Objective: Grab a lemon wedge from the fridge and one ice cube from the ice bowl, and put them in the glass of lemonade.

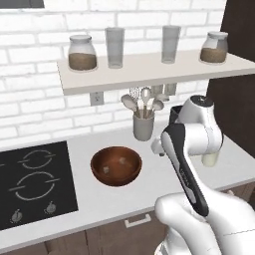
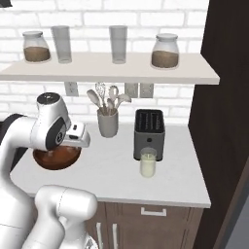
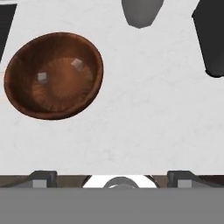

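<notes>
At the far left of the left base view a black induction hob is set into the pale worktop. Just to its right sits the reddish-brown wooden ice bowl, with two pale ice cubes lying apart on its floor; in the hand view one ice cube lies toward the upper right of the bowl and the other ice cube toward the left. Behind the bowl, against the white brick wall, stands a grey utensil cup holding spoons and a whisk. Above it a wall shelf carries two lidded jars of brown contents at its ends and two tall clear glasses between them. The white arm rises in front of the worktop, and the gripper hangs over bare worktop to the right of the bowl, its fingers spread wide apart and holding nothing. Further right, in the right base view, a black toaster stands on the worktop, and the glass of lemonade stands just in front of it, near the worktop's front edge. A dark brown cabinet closes the right side
</notes>
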You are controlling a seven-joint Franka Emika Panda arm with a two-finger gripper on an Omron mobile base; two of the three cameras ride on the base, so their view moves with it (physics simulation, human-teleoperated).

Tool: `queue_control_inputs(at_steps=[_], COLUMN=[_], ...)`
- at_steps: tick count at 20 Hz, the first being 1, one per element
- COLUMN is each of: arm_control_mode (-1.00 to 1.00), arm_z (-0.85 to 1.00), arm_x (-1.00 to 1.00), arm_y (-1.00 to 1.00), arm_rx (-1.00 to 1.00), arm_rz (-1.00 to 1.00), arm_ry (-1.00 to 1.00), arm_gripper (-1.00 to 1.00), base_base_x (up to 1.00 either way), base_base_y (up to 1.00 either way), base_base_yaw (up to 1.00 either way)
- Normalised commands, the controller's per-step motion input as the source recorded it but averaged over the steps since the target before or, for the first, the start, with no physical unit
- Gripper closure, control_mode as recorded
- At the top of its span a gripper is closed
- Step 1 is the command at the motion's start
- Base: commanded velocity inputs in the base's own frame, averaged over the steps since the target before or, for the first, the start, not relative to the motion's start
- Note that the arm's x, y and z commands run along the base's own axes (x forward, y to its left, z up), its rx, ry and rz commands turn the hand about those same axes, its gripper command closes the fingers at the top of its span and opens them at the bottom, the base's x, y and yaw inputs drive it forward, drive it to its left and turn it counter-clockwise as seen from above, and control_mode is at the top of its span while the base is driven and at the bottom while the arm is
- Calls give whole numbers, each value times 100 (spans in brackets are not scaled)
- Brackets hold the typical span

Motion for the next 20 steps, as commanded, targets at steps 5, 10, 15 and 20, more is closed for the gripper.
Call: queue_control_inputs(at_steps=[5,10,15,20], arm_control_mode=[-100,-100,-100,-100], arm_z=[-13,-8,-13,-40], arm_x=[3,12,22,43], arm_y=[100,100,76,30], arm_rx=[-2,0,3,8], arm_rz=[0,3,4,9], arm_ry=[4,4,10,3], arm_gripper=[-100,-100,-100,-100], base_base_x=[0,0,0,0], base_base_y=[0,0,0,0], base_base_yaw=[0,0,0,0])
